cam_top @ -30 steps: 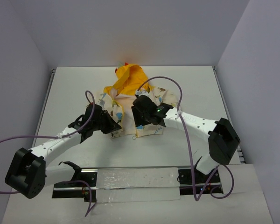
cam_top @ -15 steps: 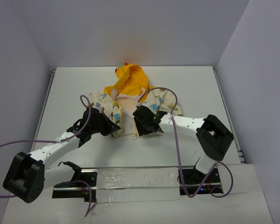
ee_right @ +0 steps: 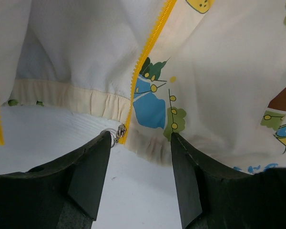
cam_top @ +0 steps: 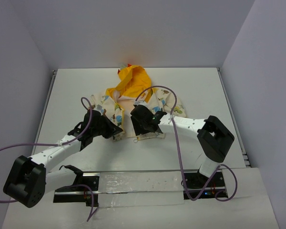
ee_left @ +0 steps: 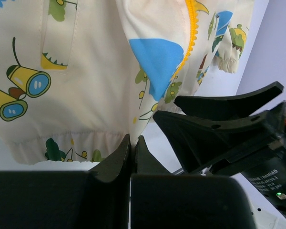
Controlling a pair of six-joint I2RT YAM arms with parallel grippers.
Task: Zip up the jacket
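The jacket (cam_top: 126, 98) lies open on the table, cream with cartoon prints, its yellow-orange hood (cam_top: 131, 81) at the far end. My left gripper (cam_top: 118, 132) is shut on the bottom hem corner of the jacket's left front panel (ee_left: 133, 129), next to its yellow zipper teeth (ee_left: 193, 33). My right gripper (cam_top: 142, 135) is open over the bottom of the right front panel (ee_right: 219, 71). Its fingertips (ee_right: 97, 157) straddle the hem, and the small metal zipper slider (ee_right: 118, 132) at the foot of the yellow zipper (ee_right: 150, 47) sits by the left fingertip.
The right gripper's black body (ee_left: 229, 129) shows close on the right in the left wrist view. Purple cables (cam_top: 171, 95) loop over the jacket. White table (cam_top: 205, 90) with walls on three sides; a rail (cam_top: 143, 183) runs along the near edge.
My right gripper has lowered from over the right panel to its bottom hem by the zipper. My left gripper has kept its hold, almost still.
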